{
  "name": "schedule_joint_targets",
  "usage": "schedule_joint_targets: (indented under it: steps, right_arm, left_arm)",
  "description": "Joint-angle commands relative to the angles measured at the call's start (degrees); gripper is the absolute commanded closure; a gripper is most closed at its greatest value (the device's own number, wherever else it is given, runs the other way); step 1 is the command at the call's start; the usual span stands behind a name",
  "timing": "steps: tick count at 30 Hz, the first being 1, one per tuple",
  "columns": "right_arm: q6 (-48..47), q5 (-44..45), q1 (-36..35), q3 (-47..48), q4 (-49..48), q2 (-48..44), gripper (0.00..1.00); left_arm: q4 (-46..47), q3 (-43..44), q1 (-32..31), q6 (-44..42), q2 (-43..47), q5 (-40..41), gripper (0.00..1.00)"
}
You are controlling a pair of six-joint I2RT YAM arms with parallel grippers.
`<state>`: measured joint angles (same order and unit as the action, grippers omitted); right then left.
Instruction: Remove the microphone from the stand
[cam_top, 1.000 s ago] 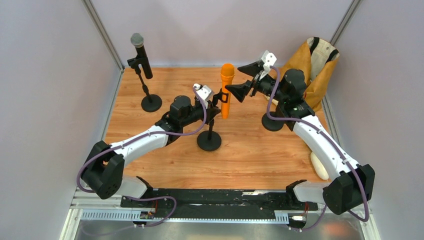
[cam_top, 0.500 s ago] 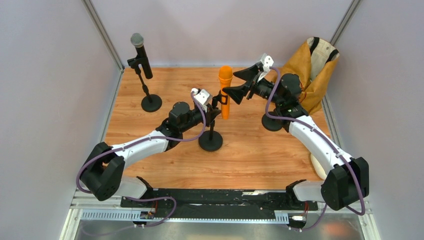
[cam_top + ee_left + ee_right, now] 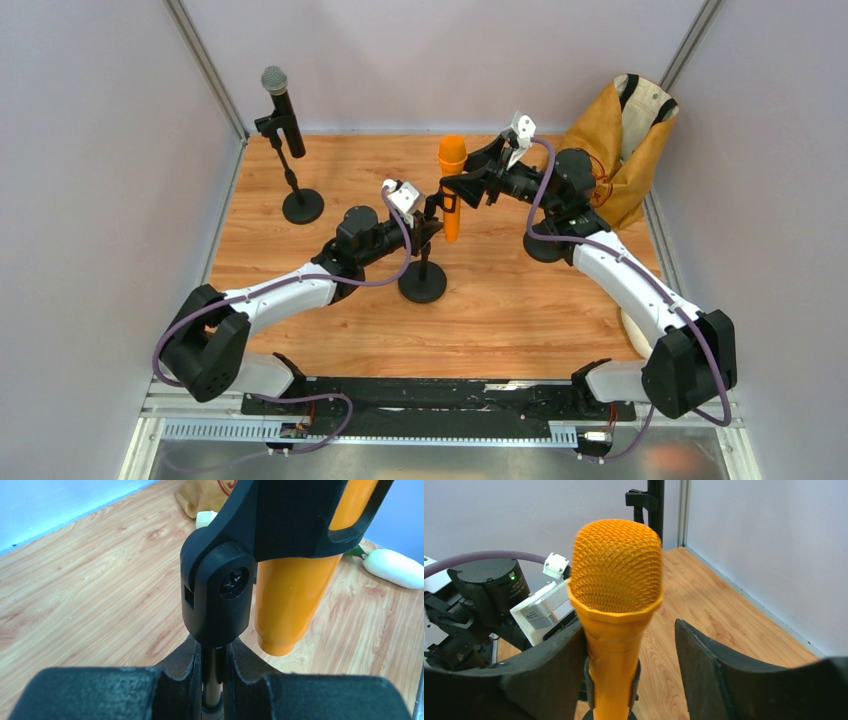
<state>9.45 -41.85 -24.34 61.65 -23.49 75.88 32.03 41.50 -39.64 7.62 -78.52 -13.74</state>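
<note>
An orange microphone stands upright in the black clip of the middle stand. My left gripper is shut on the stand's thin pole just under the clip, with the microphone's tail hanging beside it. My right gripper straddles the microphone's neck below the mesh head. Its left finger lies against the orange body, while a gap separates the body from the right finger, so the jaws are open.
A second stand with a grey-headed black microphone is at the back left. A brown bag leans in the back right corner. Another round stand base sits under my right arm. A white vegetable lies at the right edge.
My right gripper has moved left around the orange microphone and its jaws have narrowed from wide open. The left gripper has kept its hold on the pole.
</note>
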Motion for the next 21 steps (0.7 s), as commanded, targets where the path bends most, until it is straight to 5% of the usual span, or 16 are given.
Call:
schedule_joint_targets:
  steps: [1, 7, 12, 21]
  right_arm:
    - [-1.0, 0.0, -0.1, 0.0, -1.3, -0.1, 0.51]
    - [-2.2, -1.2, 0.0, -0.3, -0.9, -1.8, 0.71]
    - [-3.2, -1.6, -0.1, -1.1, -0.7, -3.5, 0.74]
    - [-6.8, -8.0, 0.4, -2.8, 0.2, -5.0, 0.75]
  left_arm:
    - [2.8, 0.0, -1.0, -1.9, 3.4, -7.3, 0.79]
    - [-8.2, 4.3, -0.1, -7.2, 5.4, -15.6, 0.54]
    - [-13.1, 5.2, 2.9, -11.8, 8.1, -26.4, 0.31]
    - [-13.4, 5.6, 12.2, -13.2, 11.5, -44.1, 0.26]
